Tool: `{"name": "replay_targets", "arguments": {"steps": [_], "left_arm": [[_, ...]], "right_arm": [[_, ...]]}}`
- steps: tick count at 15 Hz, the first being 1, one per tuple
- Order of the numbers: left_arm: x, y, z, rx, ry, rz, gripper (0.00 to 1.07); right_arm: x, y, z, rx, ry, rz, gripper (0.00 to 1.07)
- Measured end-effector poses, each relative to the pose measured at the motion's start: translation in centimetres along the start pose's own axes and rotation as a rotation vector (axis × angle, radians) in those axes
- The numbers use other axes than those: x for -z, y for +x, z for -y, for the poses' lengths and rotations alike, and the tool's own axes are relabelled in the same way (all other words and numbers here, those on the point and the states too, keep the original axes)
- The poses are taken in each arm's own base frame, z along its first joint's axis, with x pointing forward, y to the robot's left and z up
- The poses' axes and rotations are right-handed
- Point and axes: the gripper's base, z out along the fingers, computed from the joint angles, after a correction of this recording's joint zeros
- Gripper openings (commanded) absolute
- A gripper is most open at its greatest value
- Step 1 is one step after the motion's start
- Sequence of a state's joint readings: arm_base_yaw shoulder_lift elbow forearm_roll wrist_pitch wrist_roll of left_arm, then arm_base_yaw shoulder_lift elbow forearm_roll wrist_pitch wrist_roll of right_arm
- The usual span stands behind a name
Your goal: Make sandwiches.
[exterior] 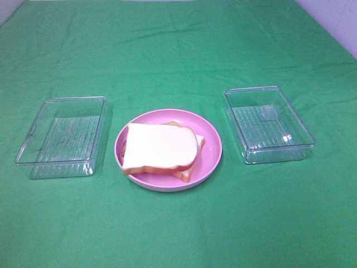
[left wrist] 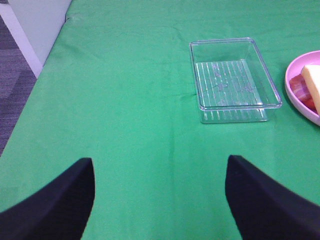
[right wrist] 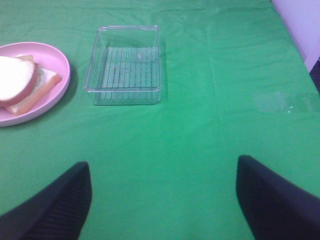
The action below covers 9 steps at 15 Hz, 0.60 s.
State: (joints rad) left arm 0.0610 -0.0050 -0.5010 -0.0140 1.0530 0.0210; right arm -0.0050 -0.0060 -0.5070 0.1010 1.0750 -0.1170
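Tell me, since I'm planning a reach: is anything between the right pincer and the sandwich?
Nothing visible. The open right pincer faces bare green cloth; the sandwich lies on the pink plate, beside the clear container, not behind it.

Left gripper with two broad matte black fingers, right gripper alike, finely ribbed black fingers, rounded tips

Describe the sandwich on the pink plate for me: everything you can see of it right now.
The sandwich is a toy stack lying flat in the round pink plate, between two clear bins. The top white slice with orange-brown crust sits skewed over the bottom slice, whose corners stick out. Reddish filling shows at the edges in the wrist views. Only the plate touches it; both grippers are away, open.
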Motion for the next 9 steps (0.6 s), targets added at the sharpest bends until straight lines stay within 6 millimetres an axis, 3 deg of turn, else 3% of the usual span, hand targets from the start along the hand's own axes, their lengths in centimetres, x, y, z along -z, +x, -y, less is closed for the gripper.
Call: {"name": "replay_targets", "arguments": {"steps": [9], "left_arm": [[0.00, 0.00, 0.00, 0.000, 0.000, 0.000, 0.70]], "right_arm": [[0.00, 0.00, 0.00, 0.000, 0.000, 0.000, 0.76]]}}
